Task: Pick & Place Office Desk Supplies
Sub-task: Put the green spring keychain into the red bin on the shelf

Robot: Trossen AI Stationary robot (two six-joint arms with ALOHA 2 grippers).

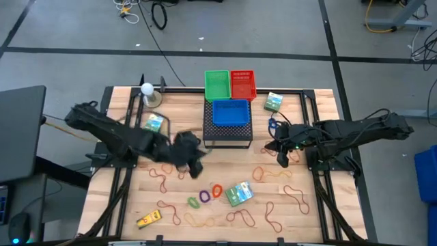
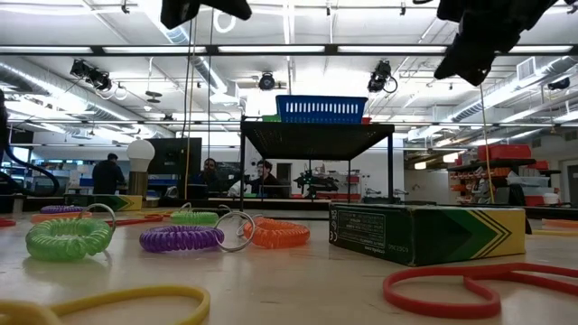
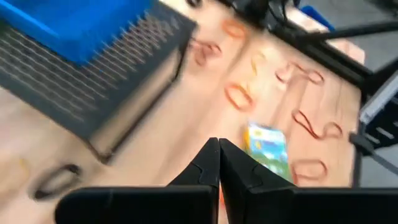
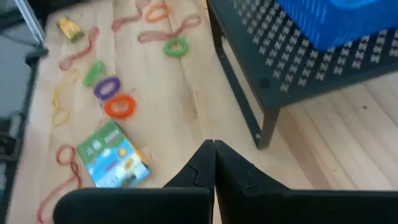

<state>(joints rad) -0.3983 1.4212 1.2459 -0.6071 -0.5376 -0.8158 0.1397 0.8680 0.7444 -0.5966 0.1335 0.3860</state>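
1. High view shows the black mesh stand (image 1: 228, 132) at the middle of the bench's (image 1: 300, 219) far edge, carrying a blue basket (image 1: 230, 112), with a green basket (image 1: 217, 85) and a red basket (image 1: 242, 85) just behind it.
2. Left hand (image 1: 198, 169) hovers near the stand's front left corner, its fingers (image 3: 211, 171) pressed together and holding nothing.
3. Right hand (image 1: 281, 158) hangs just off the stand's right side, fingers (image 4: 211, 168) likewise closed and empty.
4. Rubber bands (image 1: 272, 217) in red-brown and tan lie scattered over the bench's near half, on both sides.
5. Coiled rings sit together near the middle of the near edge: green ring (image 1: 193, 201), purple ring (image 1: 204, 197), orange ring (image 1: 216, 190).
6. A green printed box (image 1: 238, 194) lies just beside the orange ring, tilted; a second green box (image 1: 274, 102) is by the far right corner, a third green box (image 1: 154, 123) towards the far left, beside the left arm.
7. A small yellow item (image 1: 147, 219) rests near the near left corner.
8. A white-bulbed lamp (image 1: 147, 91) stands at the far left corner.
9. Low view shows small print on the nearest box's dark side, too fine to read.
10. People (image 2: 209, 171) stand in the room beyond the bench.
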